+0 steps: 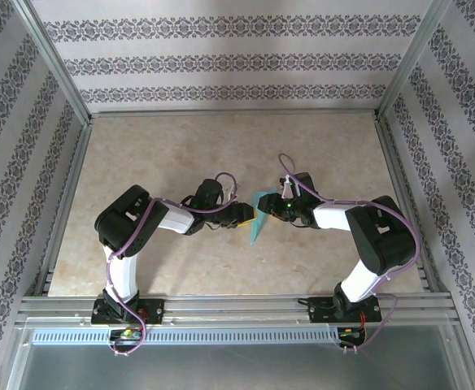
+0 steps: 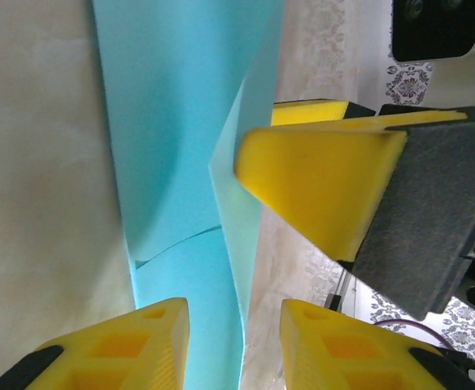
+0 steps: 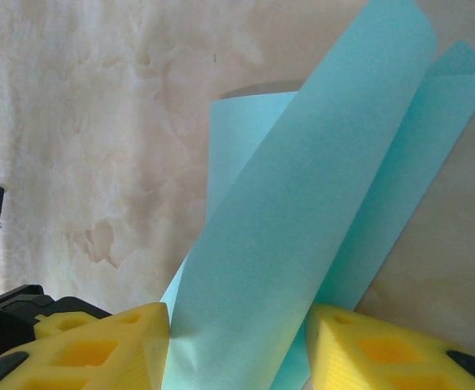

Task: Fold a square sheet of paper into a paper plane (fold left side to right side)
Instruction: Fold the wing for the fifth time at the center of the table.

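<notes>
Cyan sheet of paper [image 1: 258,219], long axis far-to-near, tip nearward, sits between parted left fingers [image 2: 132,345] and right fingers [image 3: 107,349].

One cyan paper sheet [image 1: 259,218], two arms [image 1: 132,236], four yellow fingers [image 2: 319,187]

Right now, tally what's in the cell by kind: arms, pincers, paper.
Robot arms: 2 (left arm, right arm)
Pincers: 2 (left pincer, right pincer)
Cyan paper sheet: 1, partly folded, between the two pincers
Total: 5
</notes>
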